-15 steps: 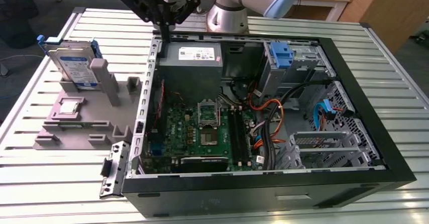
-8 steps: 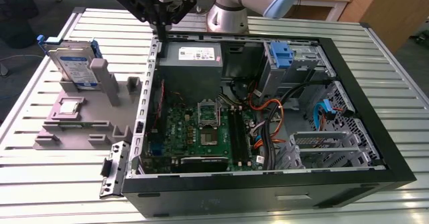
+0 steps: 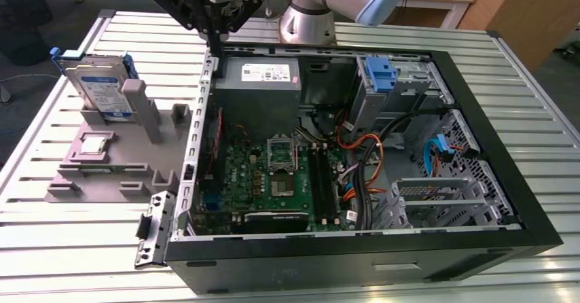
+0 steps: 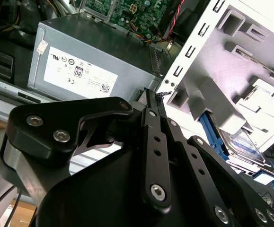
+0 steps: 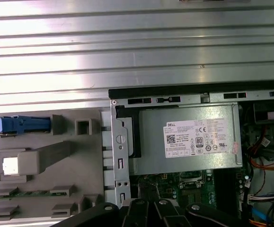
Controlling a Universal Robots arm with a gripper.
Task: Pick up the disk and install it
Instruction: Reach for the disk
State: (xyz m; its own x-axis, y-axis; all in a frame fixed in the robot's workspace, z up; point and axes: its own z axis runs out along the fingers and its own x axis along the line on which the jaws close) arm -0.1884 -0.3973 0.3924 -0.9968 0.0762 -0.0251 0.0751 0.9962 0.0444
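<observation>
While the arm hangs over the open computer case (image 3: 363,248), I have the gripper (image 3: 217,45) just above the case's side wall, at the corner where the power supply (image 3: 258,79) sits. Its jaws are drawn together and nothing is between them; in the second wrist view the two fingers (image 4: 155,137) meet at a single tip over that same wall.

The disk (image 3: 98,89) is outside the case, standing on edge in a grey fixture (image 3: 118,174) that lies alongside the wall the gripper is over. Its blue bracket frames it and its label faces outward. It is near the gripper but not touching it. In the first wrist view I see the disk (image 5: 21,125) edge-on as a blue strip at the fixture's end furthest from the case.

Further along the fixture, towards the case's front end, a small square processor chip (image 3: 95,145) lies flat in its pocket. Inside the case the green motherboard (image 3: 272,181) lies beside the power supply, and case and fixture both rest on a slatted metal table (image 3: 81,262).
</observation>
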